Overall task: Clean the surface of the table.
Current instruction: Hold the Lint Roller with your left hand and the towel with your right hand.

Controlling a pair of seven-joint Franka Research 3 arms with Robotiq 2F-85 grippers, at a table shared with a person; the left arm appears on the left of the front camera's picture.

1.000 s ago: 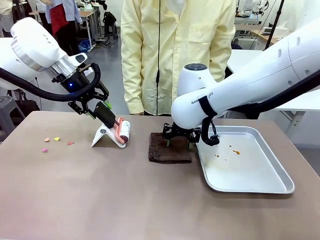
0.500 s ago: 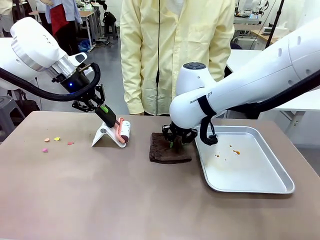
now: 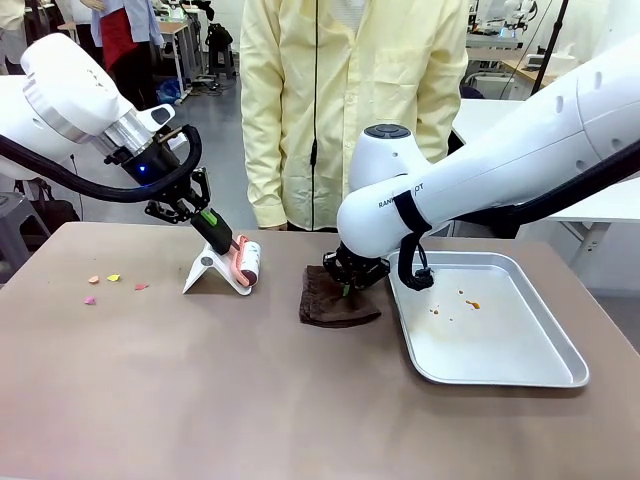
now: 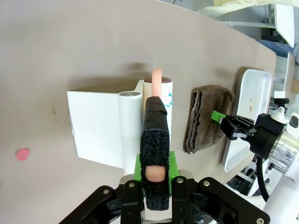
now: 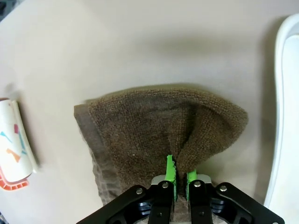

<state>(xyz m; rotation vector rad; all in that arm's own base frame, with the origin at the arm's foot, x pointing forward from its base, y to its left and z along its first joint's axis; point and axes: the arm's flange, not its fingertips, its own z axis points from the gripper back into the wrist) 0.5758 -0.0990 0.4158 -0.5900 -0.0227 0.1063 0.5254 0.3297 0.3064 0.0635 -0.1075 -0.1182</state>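
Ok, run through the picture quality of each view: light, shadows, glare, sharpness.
Front view: even light, sharp, faint soft shadows on the table, no hard glare on the tray. Left wrist view: wide-angle stretch, the near lint roller handle looms large. Right wrist view: cloth weave crisp, tray rim washed out white.

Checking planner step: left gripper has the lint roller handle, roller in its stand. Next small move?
Probably lift the lint roller off its white stand. The left gripper is shut on the handle, the roll rests on the stand, and coloured crumbs lie on the table farther left.
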